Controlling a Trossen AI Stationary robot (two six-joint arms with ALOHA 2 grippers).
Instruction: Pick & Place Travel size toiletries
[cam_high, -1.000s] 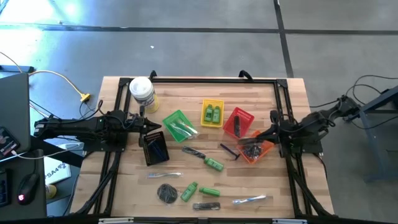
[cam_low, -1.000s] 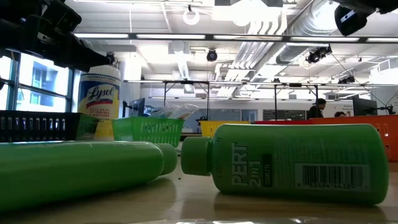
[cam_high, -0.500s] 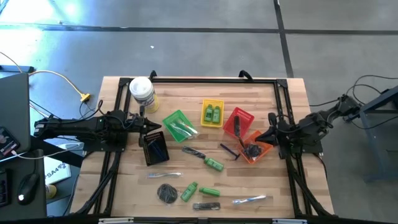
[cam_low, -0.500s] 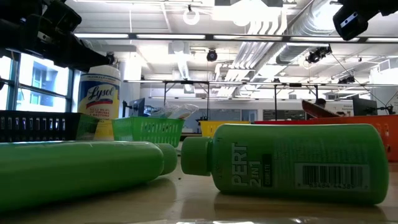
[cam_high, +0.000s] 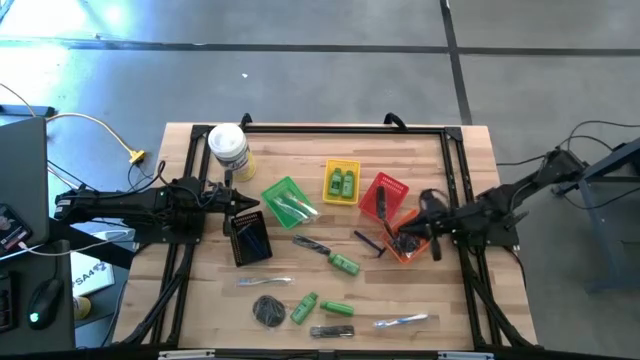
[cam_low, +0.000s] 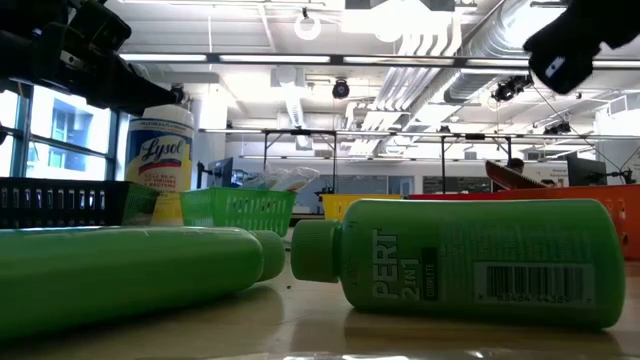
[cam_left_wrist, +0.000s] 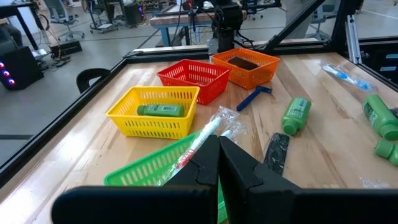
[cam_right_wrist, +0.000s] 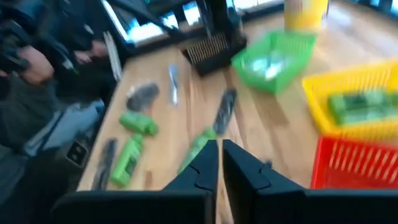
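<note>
Travel size toiletries lie loose on the wooden table: green bottles (cam_high: 345, 264) (cam_high: 303, 308), a dark comb (cam_high: 312, 245), a dark disc (cam_high: 267, 312), clear-wrapped pieces (cam_high: 265, 283) (cam_high: 400, 321) and a razor (cam_high: 370, 243). Two green bottles (cam_high: 342, 182) lie in the yellow basket (cam_high: 342, 166). My right gripper (cam_high: 412, 230) (cam_right_wrist: 217, 157) is shut, holds nothing and hangs over the orange basket (cam_high: 405, 252). At the table's left my left gripper (cam_high: 242, 204) (cam_left_wrist: 219, 149) waits, shut, near the green basket (cam_high: 285, 192).
A red basket (cam_high: 384, 196) stands beside the orange one, and a black basket (cam_high: 248, 238) lies by my left gripper. A white-lidded jar (cam_high: 228, 146) stands at the far left. A black frame (cam_high: 340, 128) runs round the table's edges. A person (cam_right_wrist: 37, 56) stands beyond the table.
My right gripper has moved toward the table's left and down, out over the orange basket, and has rolled about its own line. Its fingers stay shut. In the low view a slanted dark piece has come into sight at the right.
</note>
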